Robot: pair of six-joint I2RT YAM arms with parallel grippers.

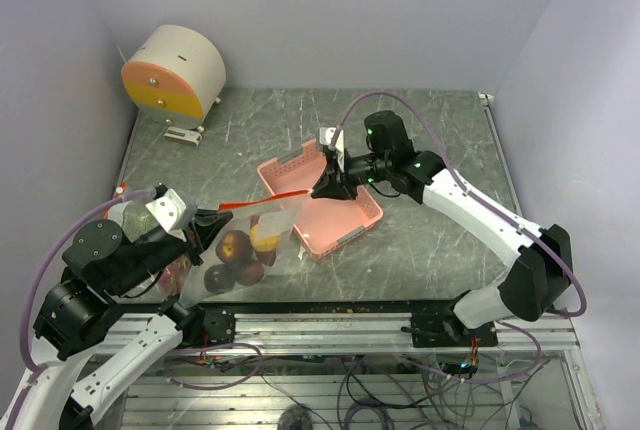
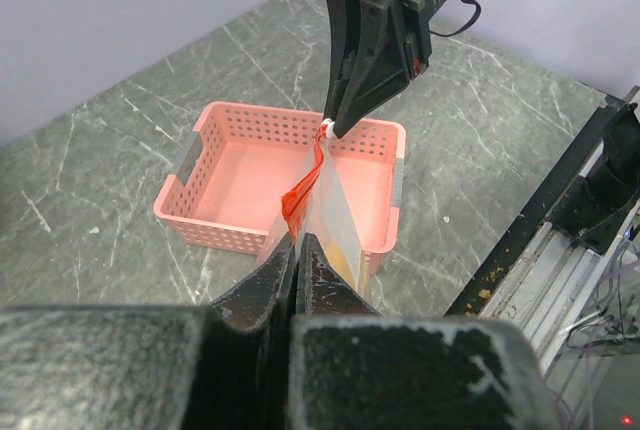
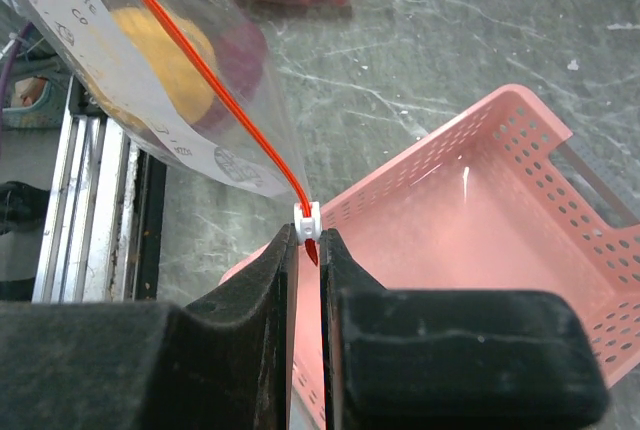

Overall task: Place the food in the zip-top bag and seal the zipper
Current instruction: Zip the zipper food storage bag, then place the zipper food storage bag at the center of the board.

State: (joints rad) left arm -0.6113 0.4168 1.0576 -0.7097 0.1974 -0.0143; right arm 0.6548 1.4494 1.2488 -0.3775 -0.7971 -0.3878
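— Left gripper?
— Clamped shut on the zipper end; the zip-top bag stretches ahead of it, food inside.
— Right gripper?
— Pinching the white slider, just above the pink basket rim.

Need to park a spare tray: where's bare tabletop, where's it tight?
Bare: back of the table between rear wall and pink basket, right of the white drum; the near patch between basket and front rail. Tight: front left, where the zip-top bag with the food hangs between left pincer and right pincer, on its zipper.
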